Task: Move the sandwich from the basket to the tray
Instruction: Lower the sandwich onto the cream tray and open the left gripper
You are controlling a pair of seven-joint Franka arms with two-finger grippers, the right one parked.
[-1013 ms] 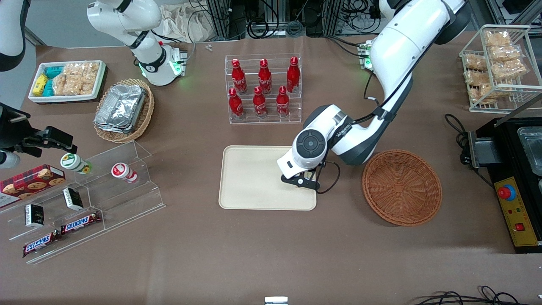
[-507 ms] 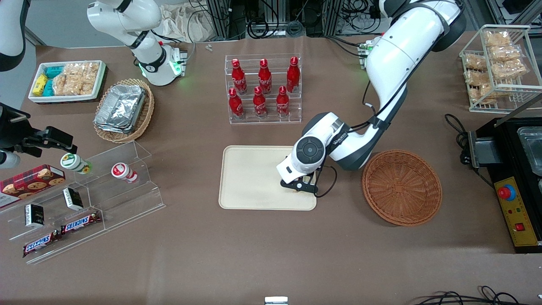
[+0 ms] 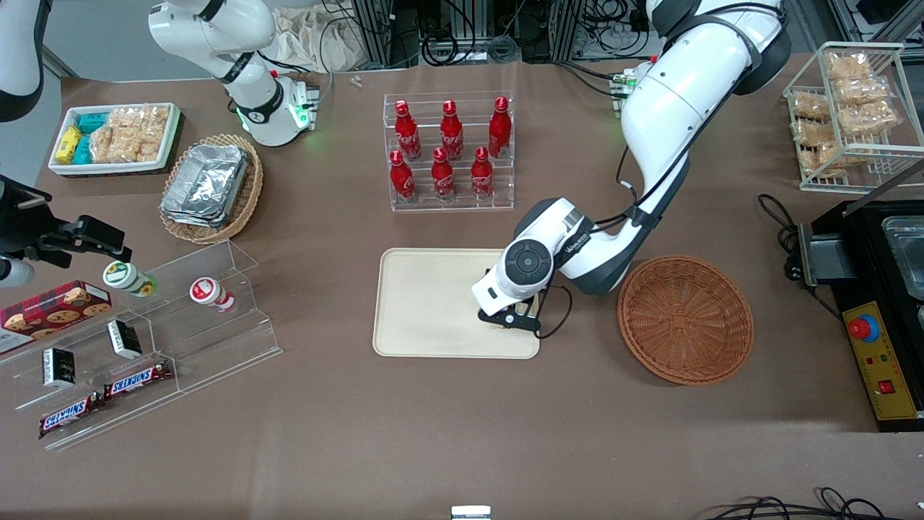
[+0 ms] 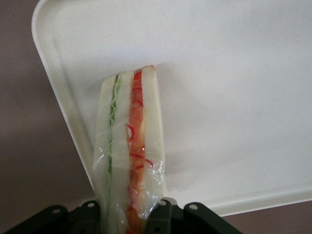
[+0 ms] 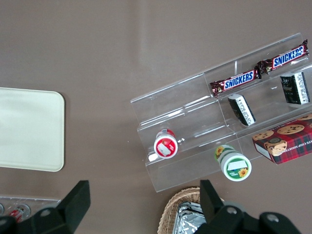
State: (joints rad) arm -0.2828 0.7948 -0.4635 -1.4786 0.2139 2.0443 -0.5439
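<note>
My gripper [image 3: 509,318] hangs over the smooth cream tray [image 3: 426,303], near its edge facing the woven basket [image 3: 684,318]. My jaws clamp the film-wrapped sandwich [image 4: 129,156], its tip touching the tray beside the rounded rim.

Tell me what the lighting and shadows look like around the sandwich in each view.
Left wrist view: the sandwich, held in the gripper, is sharp, its wrap glinting, with a soft shadow on the tray. Front view: even light; the arm hides the sandwich.
</note>
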